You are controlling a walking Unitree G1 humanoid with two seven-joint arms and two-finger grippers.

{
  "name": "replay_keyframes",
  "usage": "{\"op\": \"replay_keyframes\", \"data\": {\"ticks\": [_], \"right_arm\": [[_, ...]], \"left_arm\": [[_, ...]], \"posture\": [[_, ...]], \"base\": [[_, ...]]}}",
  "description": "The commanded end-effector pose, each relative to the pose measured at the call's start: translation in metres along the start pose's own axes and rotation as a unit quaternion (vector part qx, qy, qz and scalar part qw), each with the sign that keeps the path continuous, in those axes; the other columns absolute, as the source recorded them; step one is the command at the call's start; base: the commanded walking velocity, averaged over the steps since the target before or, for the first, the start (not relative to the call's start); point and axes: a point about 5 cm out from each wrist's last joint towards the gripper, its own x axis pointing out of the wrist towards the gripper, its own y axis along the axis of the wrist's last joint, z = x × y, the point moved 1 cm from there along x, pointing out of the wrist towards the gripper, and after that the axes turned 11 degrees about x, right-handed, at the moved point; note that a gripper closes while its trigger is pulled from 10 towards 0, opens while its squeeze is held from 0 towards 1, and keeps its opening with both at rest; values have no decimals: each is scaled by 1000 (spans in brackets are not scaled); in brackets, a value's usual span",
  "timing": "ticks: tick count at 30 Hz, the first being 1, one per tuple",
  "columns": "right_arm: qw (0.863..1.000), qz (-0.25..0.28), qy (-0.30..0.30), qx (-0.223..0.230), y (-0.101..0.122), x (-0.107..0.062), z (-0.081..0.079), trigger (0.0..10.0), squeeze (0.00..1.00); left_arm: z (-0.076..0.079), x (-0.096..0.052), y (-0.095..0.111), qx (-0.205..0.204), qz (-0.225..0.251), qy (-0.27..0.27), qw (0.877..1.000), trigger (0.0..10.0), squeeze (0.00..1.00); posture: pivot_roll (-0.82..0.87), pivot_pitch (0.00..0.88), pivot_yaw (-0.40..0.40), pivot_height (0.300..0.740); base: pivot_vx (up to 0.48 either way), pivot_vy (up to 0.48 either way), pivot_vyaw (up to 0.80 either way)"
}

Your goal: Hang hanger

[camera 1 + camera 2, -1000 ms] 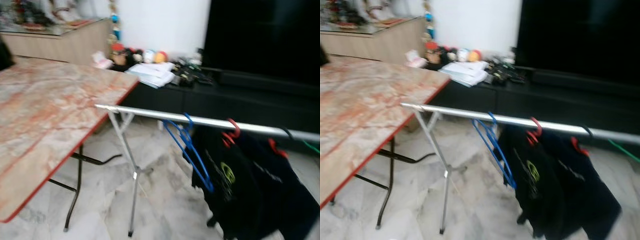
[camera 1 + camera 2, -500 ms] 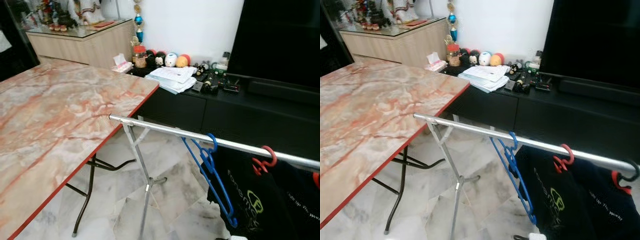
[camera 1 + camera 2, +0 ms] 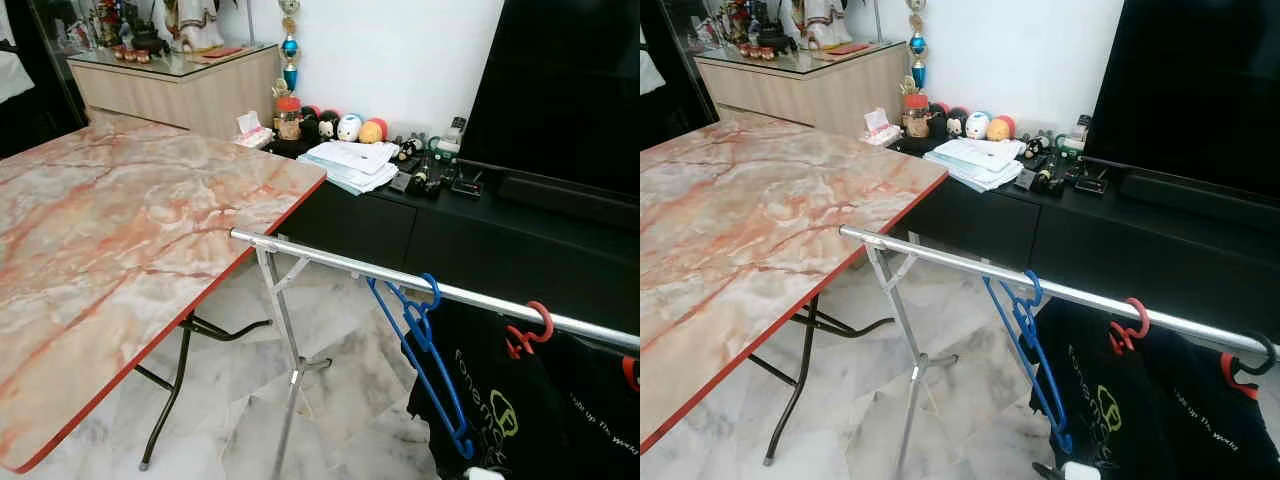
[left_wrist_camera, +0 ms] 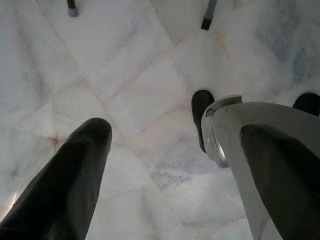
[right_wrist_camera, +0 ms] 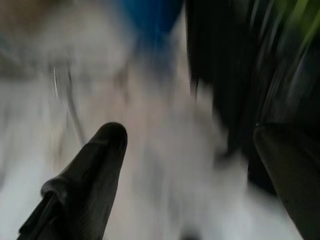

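Blue hanger point(image 3: 425, 350) hooked on the silver rail point(image 3: 340, 262), beside dark shirts point(image 3: 1140, 410). Right gripper still reaching for the blue hanger. Left gripper point(image 4: 165, 165) and right gripper point(image 5: 190, 165) spread wide, empty. Next: moving the right gripper in to the blue hanger.

One marble-patterned folding table point(image 3: 120, 230) stands at the left. One silver rail point(image 3: 1060, 292) runs to the right, carrying one bare blue hanger point(image 3: 1030, 350) and two red hangers, one point(image 3: 1128, 328) nearer the blue and one point(image 3: 1236, 374) at the far right, with one black hook point(image 3: 1260, 358) beside it. One stack of papers point(image 3: 350, 165) lies on the far black cabinet point(image 3: 470, 225)
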Motion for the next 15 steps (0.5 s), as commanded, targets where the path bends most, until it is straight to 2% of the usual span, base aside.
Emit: {"op": "replay_keyframes", "data": {"ticks": [1,4,6,11,12,15], "right_arm": [[998,67,14,-3,23,0,-4,10000,0],[994,111,-2,-9,30,-12,3,10000,0],[993,119,-6,-9,32,-15,4,10000,0],[989,145,-26,-16,35,-35,12,10000,0],[989,145,-26,-16,35,-35,12,10000,0],[984,172,-41,-22,42,-57,9,10000,0]], "left_arm": [[-2,-1,-6,6,-10,-1,1000,10000,0],[-2,-1,-7,7,-11,-2,1000,10000,0],[-2,-1,-8,8,-11,-2,1000,10000,0],[-2,-2,-10,13,-14,-4,1000,10000,0],[-2,-2,-10,13,-14,-4,1000,10000,0],[-2,-2,-11,15,-15,-5,1000,10000,0]], "posture": [[28,0,10,740],[24,0,5,740],[20,0,4,740],[24,0,-10,740],[24,0,-10,740],[18,0,-13,740]], "base": [[0,0,0],[0,0,0],[0,0,0],[0,0,0],[0,0,0],[0,0,0]]}}
